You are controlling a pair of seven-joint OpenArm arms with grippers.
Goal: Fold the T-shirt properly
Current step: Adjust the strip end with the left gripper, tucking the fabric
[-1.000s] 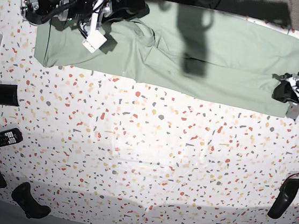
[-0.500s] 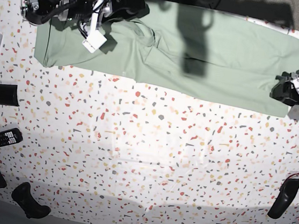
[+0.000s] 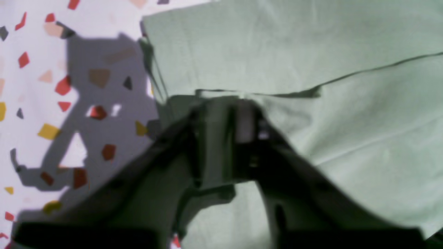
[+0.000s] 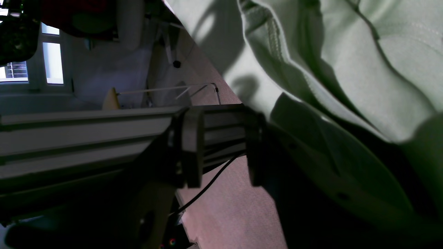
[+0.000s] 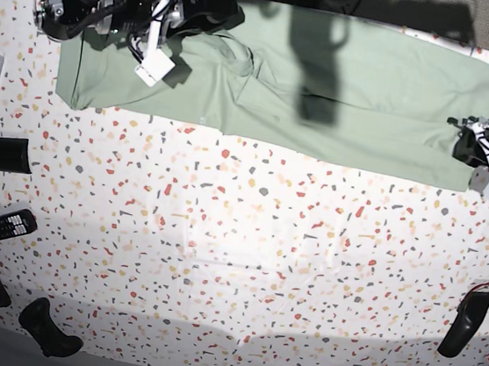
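I see the pale mint-green cloth T-shirt (image 5: pixel 326 86) lying as a long folded band along the far edge of the speckled terrazzo tabletop (image 5: pixel 235 261). My left pincer (image 3: pixel 238 114) sits at the shirt's corner edge, jaws narrow; whether cloth is pinched I cannot tell. My right pincer (image 4: pixel 221 145) stands partly apart, with shirt folds bunched against one finger.

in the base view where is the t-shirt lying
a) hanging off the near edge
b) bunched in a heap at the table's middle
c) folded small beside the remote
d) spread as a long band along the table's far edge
d, since the T-shirt stretches flat across the top of the base view on the speckled table, reaching from one arm to the other.
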